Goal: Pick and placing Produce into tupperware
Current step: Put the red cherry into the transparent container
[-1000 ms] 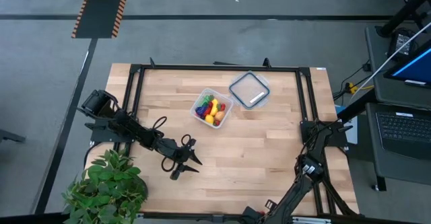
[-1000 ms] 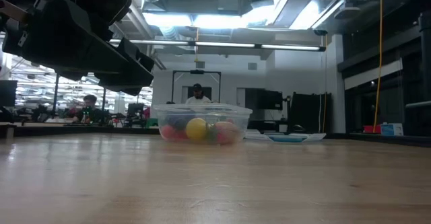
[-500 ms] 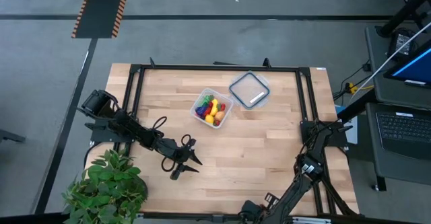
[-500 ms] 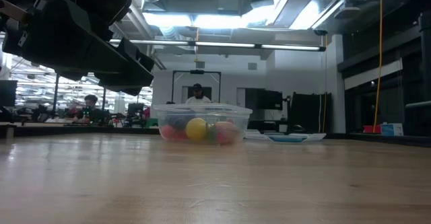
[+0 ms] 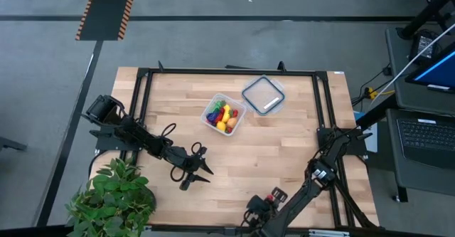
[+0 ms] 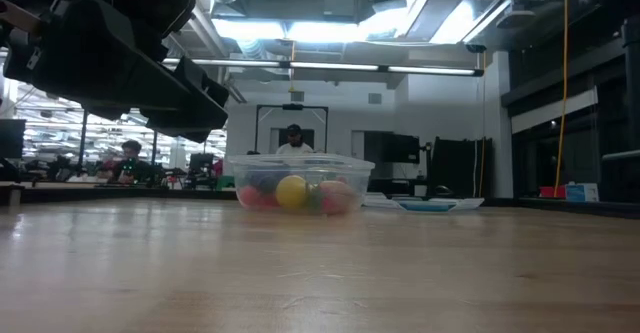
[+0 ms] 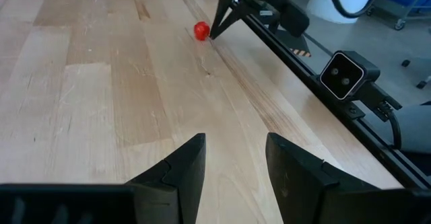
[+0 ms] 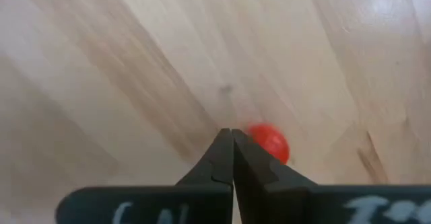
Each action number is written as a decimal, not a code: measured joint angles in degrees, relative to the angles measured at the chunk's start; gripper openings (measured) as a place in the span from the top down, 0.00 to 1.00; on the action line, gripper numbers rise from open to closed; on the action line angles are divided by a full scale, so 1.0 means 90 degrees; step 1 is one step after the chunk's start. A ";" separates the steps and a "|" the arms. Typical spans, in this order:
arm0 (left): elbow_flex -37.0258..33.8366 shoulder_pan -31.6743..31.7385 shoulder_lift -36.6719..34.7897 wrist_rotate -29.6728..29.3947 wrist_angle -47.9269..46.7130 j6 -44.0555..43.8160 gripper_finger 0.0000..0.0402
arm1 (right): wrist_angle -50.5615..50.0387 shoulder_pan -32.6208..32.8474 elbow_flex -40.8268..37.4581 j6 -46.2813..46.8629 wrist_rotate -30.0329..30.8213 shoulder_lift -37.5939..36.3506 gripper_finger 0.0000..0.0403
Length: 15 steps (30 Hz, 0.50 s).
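The clear tupperware (image 5: 225,114) stands at the table's middle far part, with several coloured produce pieces (image 6: 291,192) inside it. One small round red piece (image 8: 269,142) lies on the wood near the table's near edge. My right gripper (image 8: 232,135) is shut and points steeply down, its tips right beside that red piece; the left wrist view shows the same (image 7: 212,34). My left gripper (image 7: 232,163) hovers open over bare wood at the table's left, with nothing between its fingers. My right gripper's shut fingertips (image 8: 222,150) come from above, slanting down, and stand against the side of the red piece (image 8: 275,147), which rests on the table. I cannot tell whether they touch it.
The flat clear lid (image 5: 264,95) lies to the right of the tub, toward the far edge. A leafy potted plant (image 5: 114,198) stands at the near left corner. A black frame rail (image 7: 323,126) runs along the table's edge. Bare wood lies between the tub and the red piece.
My right gripper has come farther in over the table from the near edge, going toward the left, and has tipped more steeply downward. It has stayed shut.
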 joint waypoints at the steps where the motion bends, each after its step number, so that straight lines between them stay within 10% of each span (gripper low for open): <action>1: 0.0000 -0.0002 0.0000 0.0000 -0.0010 0.0000 0.63 | 0.0006 -0.0007 0.0001 0.0000 -0.0046 0.0000 1.00; 15: 0.0000 -0.0002 0.0000 0.0000 -0.0027 0.0002 0.63 | 0.0113 0.0112 0.0911 0.0349 -0.0713 -0.0264 1.00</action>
